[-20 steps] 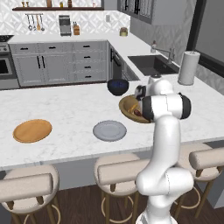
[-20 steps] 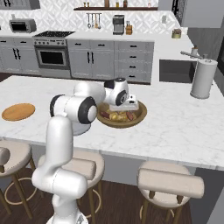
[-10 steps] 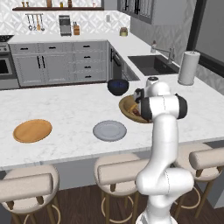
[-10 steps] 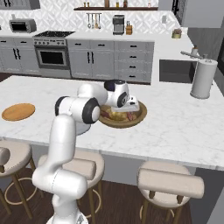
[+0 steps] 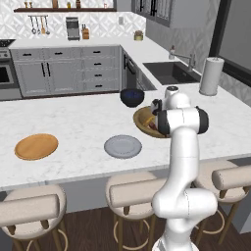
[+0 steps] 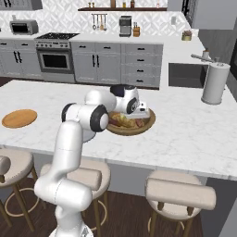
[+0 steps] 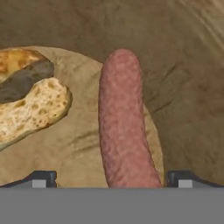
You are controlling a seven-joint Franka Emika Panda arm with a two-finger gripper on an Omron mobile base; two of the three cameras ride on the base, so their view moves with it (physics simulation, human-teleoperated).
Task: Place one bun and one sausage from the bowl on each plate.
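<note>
Two jaws: spread wide, tips either side of the sausage (image 7: 124,127), gripping nothing.
Gripper (image 7: 111,178): low inside the bowl (image 6: 149,121).
Bowl contents: one sausage, one bun (image 7: 30,103) counted in hand view; rest partly hidden by the arm.
Plates: two on the desk (image 5: 83,122), grey plate (image 5: 122,146), orange plate (image 5: 36,146).

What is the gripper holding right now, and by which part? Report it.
Nothing is held. The gripper is open inside the wooden bowl, its fingertips standing either side of the near end of a sausage without closing on it.
</note>
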